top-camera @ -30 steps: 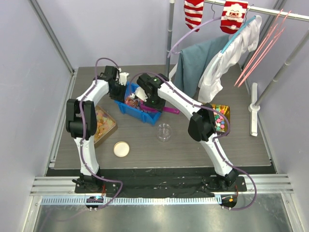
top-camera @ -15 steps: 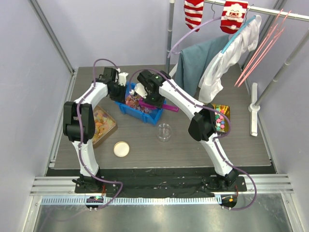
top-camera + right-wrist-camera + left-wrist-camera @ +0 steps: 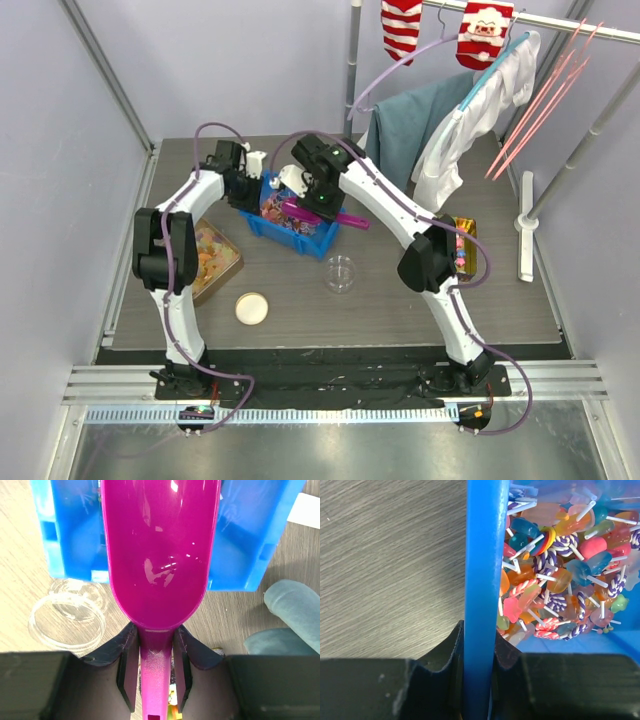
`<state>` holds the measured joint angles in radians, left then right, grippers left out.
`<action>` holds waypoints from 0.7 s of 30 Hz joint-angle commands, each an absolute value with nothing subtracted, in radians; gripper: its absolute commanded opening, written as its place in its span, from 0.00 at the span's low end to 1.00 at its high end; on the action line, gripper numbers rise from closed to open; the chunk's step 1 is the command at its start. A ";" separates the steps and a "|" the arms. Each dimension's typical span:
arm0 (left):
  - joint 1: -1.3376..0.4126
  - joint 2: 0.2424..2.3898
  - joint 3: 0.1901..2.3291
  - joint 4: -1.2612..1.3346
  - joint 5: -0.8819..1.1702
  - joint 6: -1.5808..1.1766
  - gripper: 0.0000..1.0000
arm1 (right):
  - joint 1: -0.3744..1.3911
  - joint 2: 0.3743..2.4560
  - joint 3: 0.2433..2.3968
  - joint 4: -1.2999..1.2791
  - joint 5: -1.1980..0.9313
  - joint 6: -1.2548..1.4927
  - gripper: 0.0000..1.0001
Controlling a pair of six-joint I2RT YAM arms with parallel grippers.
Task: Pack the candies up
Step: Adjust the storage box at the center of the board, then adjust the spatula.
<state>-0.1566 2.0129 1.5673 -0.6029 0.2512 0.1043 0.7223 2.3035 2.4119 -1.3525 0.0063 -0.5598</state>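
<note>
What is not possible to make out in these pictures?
- Right wrist view: the scoop hides what lies in the blue bin.
- Top view: the candies are too small to tell apart; the right arm hides part of the sweets tray.
- Left wrist view: the frame cuts off the bin.

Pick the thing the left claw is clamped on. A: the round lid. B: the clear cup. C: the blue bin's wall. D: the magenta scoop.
C: the left wrist view shows the left claw pinching the blue bin's wall from both sides, candies just inside it; the magenta scoop is in the right claw.
</note>
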 commanded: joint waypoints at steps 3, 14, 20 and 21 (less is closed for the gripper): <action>-0.149 2.033 1.641 -0.446 0.314 0.048 0.26 | 0.684 2.149 2.334 -1.408 -0.057 -0.598 0.01; -0.135 1.927 1.732 -0.495 0.435 0.015 0.77 | 0.675 1.951 1.950 -1.080 -0.055 -0.623 0.01; -0.135 1.879 1.717 -0.480 0.625 -0.061 0.77 | 0.675 1.947 1.907 -0.982 -0.041 -0.591 0.01; -0.135 1.873 1.701 -0.473 0.646 -0.081 0.77 | 0.673 1.945 1.908 -0.973 -0.047 -0.588 0.01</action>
